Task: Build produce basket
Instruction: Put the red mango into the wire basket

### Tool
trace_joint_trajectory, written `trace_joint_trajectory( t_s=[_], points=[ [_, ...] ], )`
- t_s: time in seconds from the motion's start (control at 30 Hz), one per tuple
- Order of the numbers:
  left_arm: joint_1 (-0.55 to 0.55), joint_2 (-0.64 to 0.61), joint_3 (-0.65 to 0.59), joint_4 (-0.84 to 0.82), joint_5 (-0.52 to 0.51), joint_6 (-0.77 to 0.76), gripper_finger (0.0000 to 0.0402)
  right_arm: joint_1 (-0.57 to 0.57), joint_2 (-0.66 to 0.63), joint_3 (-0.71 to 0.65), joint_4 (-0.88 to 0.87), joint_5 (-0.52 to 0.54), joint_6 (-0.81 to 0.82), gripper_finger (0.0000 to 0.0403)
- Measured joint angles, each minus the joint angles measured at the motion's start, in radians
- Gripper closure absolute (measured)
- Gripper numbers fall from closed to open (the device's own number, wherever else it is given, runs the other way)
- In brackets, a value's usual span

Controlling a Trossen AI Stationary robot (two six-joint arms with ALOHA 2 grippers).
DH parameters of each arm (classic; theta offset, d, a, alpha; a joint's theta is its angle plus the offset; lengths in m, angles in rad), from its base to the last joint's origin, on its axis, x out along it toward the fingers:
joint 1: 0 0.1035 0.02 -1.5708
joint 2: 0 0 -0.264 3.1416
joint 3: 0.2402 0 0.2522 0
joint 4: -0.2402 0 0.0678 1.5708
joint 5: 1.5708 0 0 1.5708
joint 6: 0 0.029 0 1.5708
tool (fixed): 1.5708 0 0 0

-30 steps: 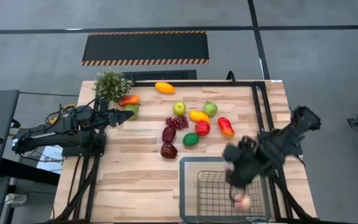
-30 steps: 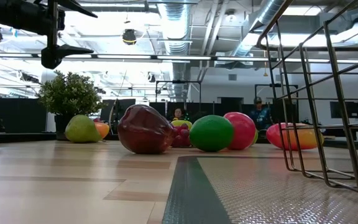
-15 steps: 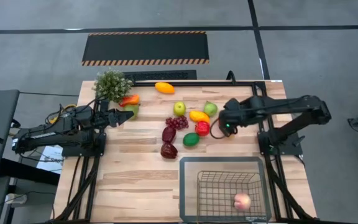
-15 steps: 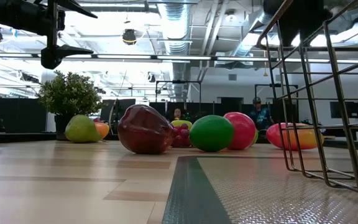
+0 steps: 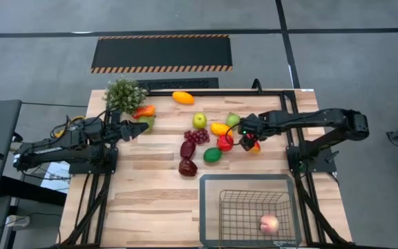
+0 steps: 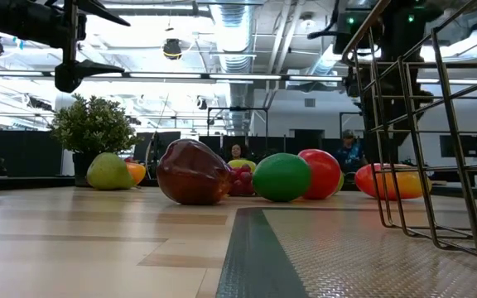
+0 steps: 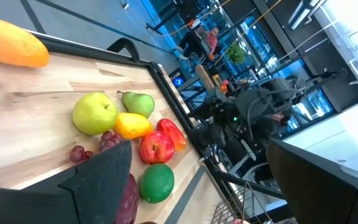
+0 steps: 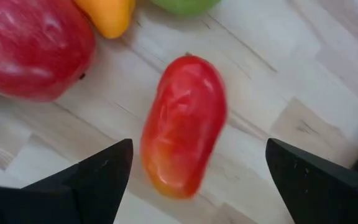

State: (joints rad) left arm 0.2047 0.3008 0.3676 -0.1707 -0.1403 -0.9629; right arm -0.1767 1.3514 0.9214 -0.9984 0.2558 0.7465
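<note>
- right gripper (image 5: pixel 249 137) has swung away from over the basket (image 5: pixel 210 181) in the last second and now sits over the produce cluster beyond the basket's far rim, fingers spread wide, nothing held.
- right wrist view: the long red-orange fruit (image 8: pixel 182 124) lies on the wood between the 2 open fingers (image 8: pixel 98 174), not touched yet. Red apple (image 8: pixel 30 46) just beside it.
- 1 peach-coloured fruit (image 5: pixel 269 223) lies inside the basket, near its right wall; it sat there already a second ago, so that drop is done.
- meaning: 1 piece delivered, arm back for the next; likely target is the long red-orange fruit. Most of the task is left; about 11 pieces are on the table beyond the basket.
- left gripper (image 5: pixel 140 128) unchanged, parked well left of the cluster by the potted plant (image 5: pixel 124 94), fingers wide, empty.
</note>
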Motion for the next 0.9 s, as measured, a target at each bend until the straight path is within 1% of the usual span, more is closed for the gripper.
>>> trace_joint_trajectory(
  t_s=[0.07,0.23,0.37,0.5,0.57,0.73,0.8,0.9],
  points=[
    [0.000,0.000,0.000,0.000,-0.003,0.001,0.0042,-0.011,0.008,-0.037,0.049,-0.006,-0.006,0.0019],
    [0.000,0.000,0.000,0.000,-0.005,0.003,0.0042,-0.052,0.018,-0.123,0.195,-0.064,-0.038,0.0019],
    [0.000,0.000,0.000,0.000,-0.005,0.001,0.0042,-0.077,0.030,-0.164,0.247,-0.078,-0.048,0.0019],
    [0.000,0.000,0.000,0.000,-0.006,0.001,0.0042,-0.089,0.042,-0.168,0.278,-0.076,-0.066,0.0019],
    [0.000,0.000,0.000,0.000,-0.006,0.002,0.0042,-0.094,0.044,-0.171,0.274,-0.091,-0.074,0.0023],
    [0.000,0.000,0.000,-0.007,-0.006,0.002,0.0042,-0.094,0.104,-0.170,0.293,-0.120,-0.093,0.0045],
    [0.000,0.000,0.000,-0.007,-0.005,0.002,0.0042,-0.093,0.135,-0.171,0.293,-0.130,-0.090,0.0060],
    [0.000,0.000,0.000,-0.007,-0.006,0.002,0.0042,-0.080,0.146,-0.164,0.293,-0.135,-0.090,0.0089]
  ],
)
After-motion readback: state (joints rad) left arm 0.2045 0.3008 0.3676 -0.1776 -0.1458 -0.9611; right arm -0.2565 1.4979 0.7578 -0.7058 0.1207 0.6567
